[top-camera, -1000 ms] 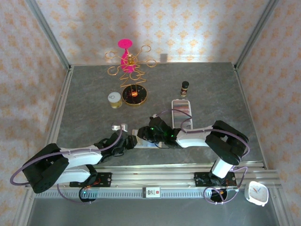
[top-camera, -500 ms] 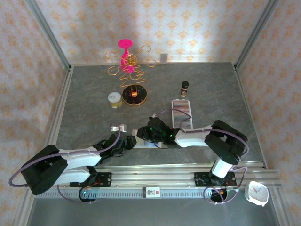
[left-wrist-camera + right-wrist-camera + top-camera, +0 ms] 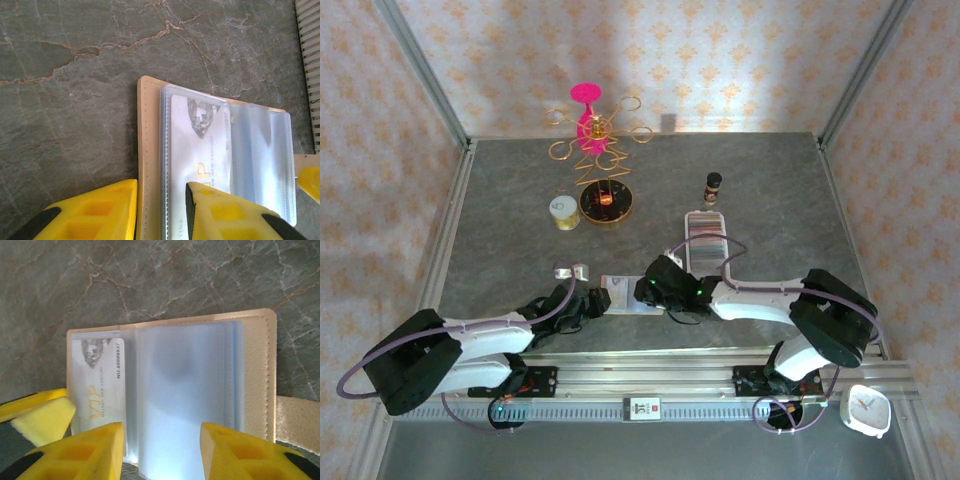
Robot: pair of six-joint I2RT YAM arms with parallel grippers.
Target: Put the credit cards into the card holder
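Observation:
The beige card holder (image 3: 620, 296) lies open on the table between my two grippers. A white VIP card (image 3: 197, 145) sits in its left clear sleeve (image 3: 95, 385). My left gripper (image 3: 161, 187) is at the holder's left edge (image 3: 149, 150). Its jaws are partly apart, one fingertip over the card and the other over the table. My right gripper (image 3: 161, 427) is open just above the empty clear sleeves (image 3: 185, 390), with nothing held. More credit cards stand in a row in the white tray (image 3: 707, 240). The snap tab (image 3: 297, 417) sticks out on the right.
At the back stand a pink-and-gold wire stand (image 3: 592, 130), a round gold base (image 3: 607, 203), a small white-lidded jar (image 3: 563, 212) and a dark bottle (image 3: 713, 187). A white clock (image 3: 867, 410) sits beyond the rail.
The right arm has drawn back to the right, and its jaws have widened. The open holder now shows between the grippers. The left gripper has hardly moved.

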